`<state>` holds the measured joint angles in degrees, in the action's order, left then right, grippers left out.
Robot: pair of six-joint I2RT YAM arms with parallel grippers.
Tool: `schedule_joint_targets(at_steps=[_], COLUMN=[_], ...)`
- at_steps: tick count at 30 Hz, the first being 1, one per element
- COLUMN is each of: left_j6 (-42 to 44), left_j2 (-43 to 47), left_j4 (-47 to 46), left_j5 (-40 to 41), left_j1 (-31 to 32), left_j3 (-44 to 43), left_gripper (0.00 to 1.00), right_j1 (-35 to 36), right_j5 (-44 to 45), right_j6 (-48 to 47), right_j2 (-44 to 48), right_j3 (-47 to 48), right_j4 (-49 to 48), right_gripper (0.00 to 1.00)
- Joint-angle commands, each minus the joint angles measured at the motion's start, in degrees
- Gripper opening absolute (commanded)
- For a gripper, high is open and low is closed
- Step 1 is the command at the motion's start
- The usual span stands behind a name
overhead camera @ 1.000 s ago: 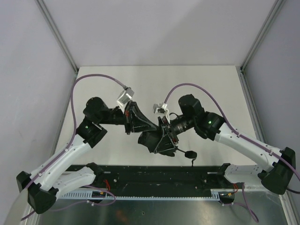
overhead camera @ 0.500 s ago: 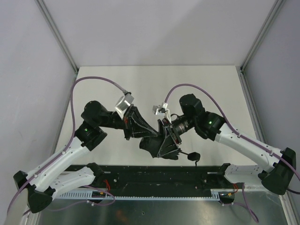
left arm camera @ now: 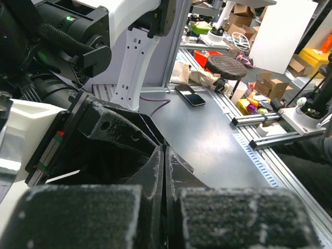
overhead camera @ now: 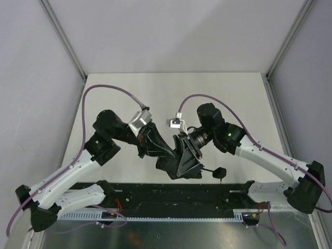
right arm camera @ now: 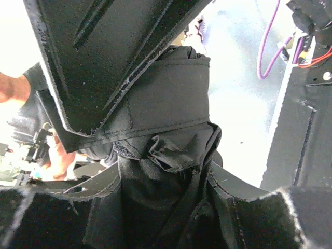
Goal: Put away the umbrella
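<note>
The black fabric umbrella (overhead camera: 174,165) hangs folded between both grippers above the white table's near part. Its thin stem ends in a small black knob (overhead camera: 220,171) to the right. My right gripper (overhead camera: 182,158) holds the bunched fabric; in the right wrist view (right arm camera: 163,181) the fingers press the umbrella (right arm camera: 166,218) from both sides. A flat strap (right arm camera: 166,98) wraps the bundle and runs under my left gripper's finger (right arm camera: 104,52). My left gripper (overhead camera: 164,149) is shut, its jaws pressed together (left arm camera: 166,161), seemingly pinching that strap.
The white table (overhead camera: 171,93) is walled by grey panels with metal posts (overhead camera: 65,39). A black rail (overhead camera: 171,196) runs across the near edge, with a metal sheet (overhead camera: 171,233) below it. The right arm (left arm camera: 129,46) shows close in the left wrist view.
Both grippers and the umbrella have shifted slightly toward the near edge and right. The knob has moved right. Both grips look unchanged.
</note>
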<state>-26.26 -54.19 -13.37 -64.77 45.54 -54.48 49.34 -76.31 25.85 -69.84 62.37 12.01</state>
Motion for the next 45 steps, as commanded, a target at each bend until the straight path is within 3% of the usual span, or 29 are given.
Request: schedule_joint_targets(at_steps=[1,12,21,26,29,35,41,45], left_j6=[5.29,7.67,8.86,9.39,9.39,6.20,0.27,-11.37], left_j2=[0.63,0.95,0.56,-0.07,0.64,4.03,5.62,6.42], left_j4=[8.92,9.85,10.61,11.20,11.50,11.69,11.70,11.70], left_j5=[-8.58,-12.81,-16.31,-16.70,-14.24,-4.05,6.33,20.22], left_j1=[2.90,4.68,4.92,4.74,3.12,-5.96,-13.13,-16.25], left_j3=[0.27,1.71,2.45,2.73,0.82,-7.30,-10.82,-7.11], left_gripper=[0.00,0.05,0.40,0.47,0.51,0.67,0.78,0.95], right_j1=[-1.99,0.12,1.25,0.62,0.05,-4.73,-6.41,-6.37], right_j5=[2.02,1.46,0.75,0.27,0.67,8.58,22.26,35.92], right_j6=[7.90,24.91,32.96,32.16,26.55,2.21,-8.33,-13.82], right_j2=[0.54,-0.51,-1.77,-1.27,-0.85,1.52,3.00,5.48], right_j3=[1.95,1.72,1.55,1.61,1.60,1.59,1.59,1.60], right_j4=[-11.02,-29.58,-38.18,-37.27,-31.73,-5.82,2.07,6.17], right_gripper=[0.00,0.00,0.00,0.00,0.00,0.00,0.00,0.00])
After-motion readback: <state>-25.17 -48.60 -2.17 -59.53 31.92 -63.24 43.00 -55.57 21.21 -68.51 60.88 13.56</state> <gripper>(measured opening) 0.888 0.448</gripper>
